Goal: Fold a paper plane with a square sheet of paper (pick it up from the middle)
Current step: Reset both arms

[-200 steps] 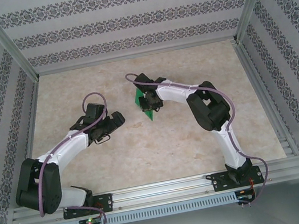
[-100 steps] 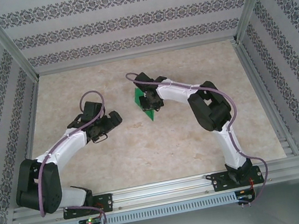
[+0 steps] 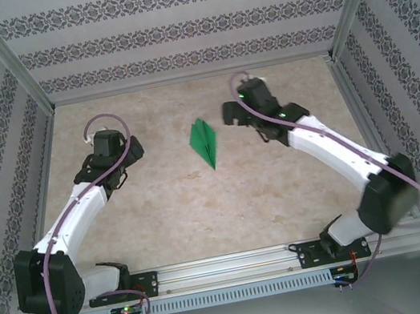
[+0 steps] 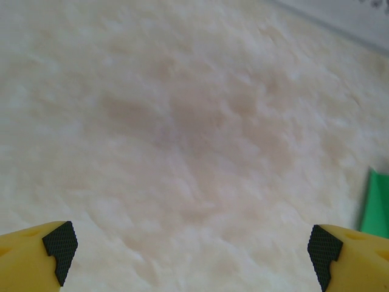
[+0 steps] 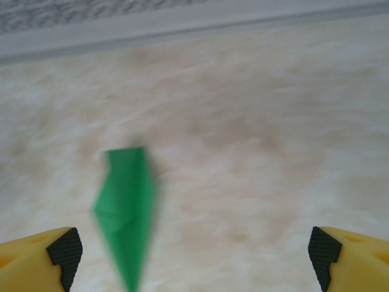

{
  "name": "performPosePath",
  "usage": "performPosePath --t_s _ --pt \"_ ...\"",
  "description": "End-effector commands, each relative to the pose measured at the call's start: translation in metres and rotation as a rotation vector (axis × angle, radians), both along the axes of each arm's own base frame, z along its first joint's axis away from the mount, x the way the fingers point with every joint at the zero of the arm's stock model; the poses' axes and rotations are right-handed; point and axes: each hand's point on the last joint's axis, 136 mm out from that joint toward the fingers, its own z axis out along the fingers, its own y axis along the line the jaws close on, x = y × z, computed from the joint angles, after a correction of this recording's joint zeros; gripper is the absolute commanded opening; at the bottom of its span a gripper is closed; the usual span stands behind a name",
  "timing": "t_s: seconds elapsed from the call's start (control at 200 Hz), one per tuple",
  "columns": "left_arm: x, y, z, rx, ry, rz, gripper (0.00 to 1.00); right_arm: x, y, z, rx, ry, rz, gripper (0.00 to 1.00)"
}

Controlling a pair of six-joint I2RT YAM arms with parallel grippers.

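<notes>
A second ago the right gripper [image 3: 232,112] was pinched on the paper plane [image 3: 204,143] at mid-table, with the left gripper [image 3: 129,150] close by on its left; now the right one has let go and swung off to the far right, its jaws spread wide and empty, as its wrist view confirms [image 5: 193,261]; the left one has likewise drawn back to the far left, also wide open with nothing between its pads [image 4: 191,258]. The plane rests alone on the table [image 3: 204,215], about midway between the two grippers and well apart from both; in the right wrist view it lies low and left [image 5: 124,207]; a green sliver shows at the right edge of the left wrist view [image 4: 377,204]. My reading is that the folding is finished and the dart set down. Its long axis runs far to near, leaning slightly right at the near end; the slim nose points near, the broader end far.
</notes>
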Motion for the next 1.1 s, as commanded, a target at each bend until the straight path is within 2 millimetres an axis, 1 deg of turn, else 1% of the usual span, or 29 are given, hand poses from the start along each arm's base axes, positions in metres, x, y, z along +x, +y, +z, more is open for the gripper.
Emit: performPosePath --t_s 0.0,0.035,0.04,0.06,0.155,0.245,0.31,0.375,0.415,0.44,0.55,0.664,0.689,0.759,0.779,0.794,0.874,0.949,0.999,1.099 --pt "-0.001 0.040 0.007 0.176 -0.077 0.085 1.00 -0.001 -0.075 -0.005 -0.181 -0.110 -0.188 0.98" --pt "-0.003 0.048 0.003 0.200 -0.084 0.105 1.00 -0.005 -0.095 -0.009 -0.213 -0.125 -0.235 0.98" --pt "-0.003 0.049 0.003 0.202 -0.087 0.107 1.00 -0.005 -0.100 -0.011 -0.216 -0.125 -0.248 0.98" --pt "-0.003 0.050 0.000 0.214 -0.092 0.103 1.00 -0.007 -0.111 -0.015 -0.230 -0.131 -0.270 0.98" --pt "-0.007 0.058 -0.013 0.284 -0.102 0.082 1.00 -0.015 -0.151 -0.041 -0.304 -0.168 -0.342 0.98" --pt "-0.007 0.059 -0.023 0.326 -0.125 0.040 1.00 -0.021 -0.178 -0.072 -0.294 -0.148 -0.395 0.98" --pt "-0.005 0.055 -0.030 0.331 -0.153 -0.006 1.00 -0.023 -0.188 -0.089 -0.300 -0.121 -0.408 0.98" --pt "-0.002 0.052 -0.036 0.322 -0.181 -0.050 1.00 -0.021 -0.191 -0.098 -0.329 -0.135 -0.389 0.98" --pt "0.000 0.048 -0.039 0.310 -0.205 -0.082 1.00 -0.018 -0.188 -0.101 -0.336 -0.158 -0.360 0.98" --pt "0.000 0.046 -0.045 0.302 -0.208 -0.104 1.00 -0.016 -0.186 -0.102 -0.335 -0.174 -0.342 0.98" --pt "0.005 0.036 -0.047 0.282 -0.295 -0.177 1.00 -0.005 -0.169 -0.104 -0.301 -0.252 -0.232 0.98" --pt "0.005 0.038 -0.051 0.296 -0.324 -0.179 1.00 0.004 -0.153 -0.104 -0.278 -0.295 -0.124 0.98" --pt "0.005 0.037 -0.051 0.300 -0.335 -0.184 1.00 0.006 -0.153 -0.104 -0.268 -0.306 -0.119 0.98" --pt "0.006 0.036 -0.052 0.306 -0.358 -0.197 1.00 0.008 -0.149 -0.118 -0.248 -0.292 -0.084 0.98" --pt "0.007 0.035 -0.053 0.305 -0.360 -0.204 1.00 0.011 -0.149 -0.114 -0.242 -0.317 -0.084 0.98" --pt "0.008 0.035 -0.052 0.305 -0.367 -0.208 1.00 0.010 -0.150 -0.114 -0.238 -0.323 -0.086 0.98" --pt "0.014 0.032 -0.061 0.298 -0.360 -0.235 1.00 0.008 -0.148 -0.116 -0.200 -0.325 -0.050 0.98" --pt "0.019 0.028 -0.068 0.292 -0.342 -0.261 1.00 0.007 -0.148 -0.124 -0.177 -0.340 -0.039 0.98" --pt "0.022 0.027 -0.073 0.288 -0.332 -0.267 1.00 0.007 -0.147 -0.121 -0.169 -0.372 -0.034 0.98" --pt "0.027 0.025 -0.083 0.283 -0.314 -0.289 1.00 0.006 -0.146 -0.122 -0.172 -0.357 -0.022 0.98"
